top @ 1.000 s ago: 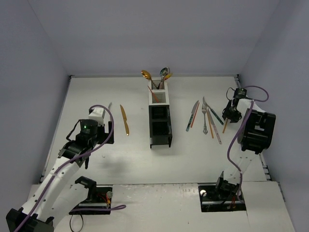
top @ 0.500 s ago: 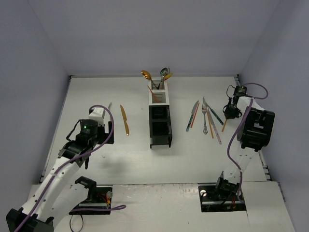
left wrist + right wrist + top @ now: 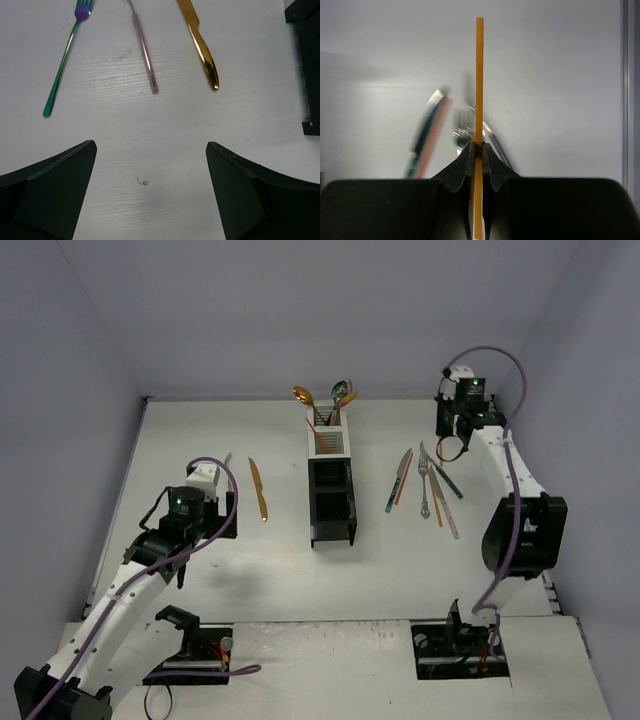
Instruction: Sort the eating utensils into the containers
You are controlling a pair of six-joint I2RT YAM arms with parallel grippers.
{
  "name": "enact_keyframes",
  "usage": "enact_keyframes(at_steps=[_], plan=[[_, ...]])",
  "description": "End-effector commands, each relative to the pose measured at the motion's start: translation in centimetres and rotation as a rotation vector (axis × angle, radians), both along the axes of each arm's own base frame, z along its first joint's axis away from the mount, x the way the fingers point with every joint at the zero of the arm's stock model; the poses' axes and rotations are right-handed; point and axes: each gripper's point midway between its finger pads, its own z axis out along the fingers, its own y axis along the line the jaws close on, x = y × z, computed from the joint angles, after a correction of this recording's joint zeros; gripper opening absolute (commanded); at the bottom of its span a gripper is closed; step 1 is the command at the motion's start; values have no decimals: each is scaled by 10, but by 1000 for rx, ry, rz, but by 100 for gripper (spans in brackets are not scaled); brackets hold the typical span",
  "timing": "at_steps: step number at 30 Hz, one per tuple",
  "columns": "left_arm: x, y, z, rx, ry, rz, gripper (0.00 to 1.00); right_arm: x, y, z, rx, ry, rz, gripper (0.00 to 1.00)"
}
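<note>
Now airborne: the right gripper (image 3: 479,150) has lifted from the table's right side toward the far right corner, jaws pinched tight on the thin handle of an orange utensil (image 3: 479,75), one more piece apparently bound for the containers (image 3: 331,530) at mid-table. The left gripper (image 3: 150,150) hovers spread wide and empty near the left edge, facing a gold knife (image 3: 202,50), teal fork (image 3: 62,65) and pink handle (image 3: 145,52)

Gold knife (image 3: 202,52) glossy metal; orange utensil (image 3: 479,75) smooth; table (image 3: 150,145) matt w/ wood grain.

Right arm (image 3: 500,455) raised orange utensil (image 3: 479,75) (jaws clamped).
</note>
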Motion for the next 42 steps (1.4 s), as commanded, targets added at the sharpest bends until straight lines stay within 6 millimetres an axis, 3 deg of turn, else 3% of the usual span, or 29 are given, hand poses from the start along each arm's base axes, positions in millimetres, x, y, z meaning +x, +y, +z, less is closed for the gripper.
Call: enact_keyframes(at_steps=[1,6,10,12,17,24,32,37,42], plan=[[15,-5,28,-31,-80,1,90,15,95,145,-9,-435,324,0],[17,-5,27,-36,-81,5,90,-4,203,215,30,-747,614,0],[17,-6,25,-39,-78,6,90,-19,254,249,122,-956,735,0],[17,-6,23,-36,-72,3,90,-19,276,249,148,-981,793,0],[19,-4,21,-26,-68,14,90,-13,316,222,212,-975,876,0],[19,-3,17,-13,-59,17,90,-1,336,162,289,-906,901,2],[20,-2,14,-5,-48,20,90,-5,331,111,290,-818,880,3],[20,-3,15,-9,-52,15,90,-11,323,95,272,-784,863,15],[21,-4,17,-12,-57,13,90,-15,310,106,245,-787,837,30]])
